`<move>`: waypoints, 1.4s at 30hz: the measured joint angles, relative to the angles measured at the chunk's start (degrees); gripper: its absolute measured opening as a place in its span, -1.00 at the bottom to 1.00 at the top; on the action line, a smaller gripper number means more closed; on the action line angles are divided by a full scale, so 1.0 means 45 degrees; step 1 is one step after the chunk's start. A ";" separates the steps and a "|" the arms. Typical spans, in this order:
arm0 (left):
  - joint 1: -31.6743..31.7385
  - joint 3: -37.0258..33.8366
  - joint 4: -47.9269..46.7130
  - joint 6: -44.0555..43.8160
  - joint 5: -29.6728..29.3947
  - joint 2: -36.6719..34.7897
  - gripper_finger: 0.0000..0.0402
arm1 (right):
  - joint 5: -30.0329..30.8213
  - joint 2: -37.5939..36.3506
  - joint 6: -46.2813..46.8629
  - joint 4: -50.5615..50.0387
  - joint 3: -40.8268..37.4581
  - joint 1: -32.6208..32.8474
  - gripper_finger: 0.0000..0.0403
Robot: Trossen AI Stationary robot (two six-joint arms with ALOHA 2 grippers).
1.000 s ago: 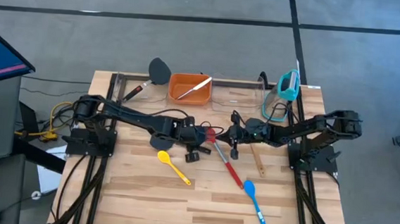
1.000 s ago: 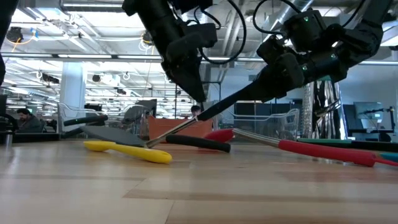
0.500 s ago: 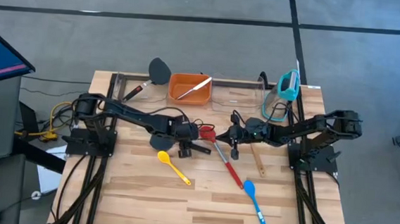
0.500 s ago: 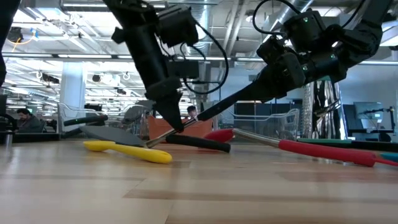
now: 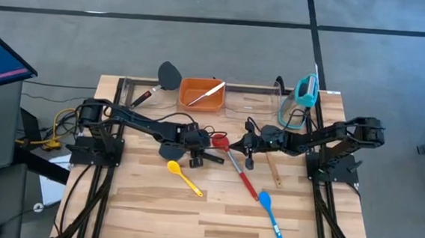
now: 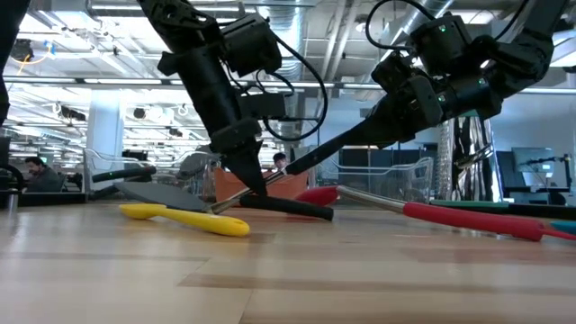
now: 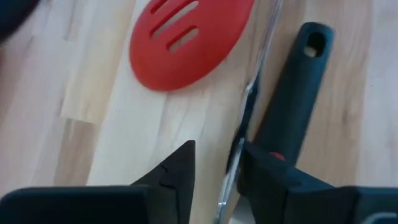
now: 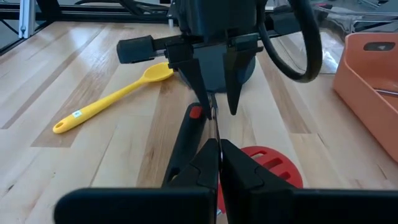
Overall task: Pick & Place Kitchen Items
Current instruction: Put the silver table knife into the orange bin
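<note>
My right gripper is shut on a thin metal rod, which slants down in the low view toward a grey blade. My left gripper is open and points down, one finger on each side of the rod. It also shows in the high view. A black spatula handle with a red dot lies flat beside the rod. A red slotted spoon lies next to it, with a yellow spoon nearer the front. My right gripper pinches the metal rod's end between its two fingers. It comes slanting down from the table's right, fingers along the rod. The rod runs down from the fingertips, and its far end rests low by the grey blade. My left gripper has one finger over the black handle, and I cannot tell whether it touches the handle or the rod.
A blue spoon and a wooden fork lie on the right half of the table. An orange bin stands at the back between clear bins, with a teal utensil and a black spatula.
My left gripper has gone toward the table's left edge and down, from above the red spoon's head to the metal rod near the black handle. The rod, the spoons and my right gripper have stayed where they were.
</note>
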 joint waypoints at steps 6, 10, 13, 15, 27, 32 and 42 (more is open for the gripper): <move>0.0000 0.0000 0.0133 0.0004 0.0430 0.0000 -0.68 | -0.0005 0.0000 -0.0002 -0.0005 0.0000 0.0000 -1.00; 0.0000 0.0000 0.0195 0.0052 0.0422 0.0000 -0.86 | 0.0000 0.0000 -0.0002 -0.0010 0.0000 0.0000 -1.00; 0.0000 0.0000 0.0197 0.0112 0.0412 0.0000 -0.96 | 0.0000 -0.0010 -0.0002 -0.0029 0.0000 -0.0005 -1.00; -0.0005 0.0000 0.0202 0.0209 0.0412 0.0000 -0.96 | -0.0004 -0.0010 -0.0002 -0.0034 0.0000 -0.0005 -1.00; 0.0097 0.0000 0.0286 0.0474 0.0439 0.0000 -0.97 | 0.0010 -0.0010 -0.0017 -0.0028 0.0000 -0.0010 -1.00; 0.0141 -0.0010 0.0386 0.0481 0.0182 0.0000 -0.98 | 0.0519 -0.0010 0.0071 0.0070 -0.0010 -0.0010 -0.96; 0.0197 0.0005 0.1047 0.0427 -0.0030 0.0015 -0.99 | 0.1116 -0.0010 0.0863 0.0131 0.0015 0.0015 -0.41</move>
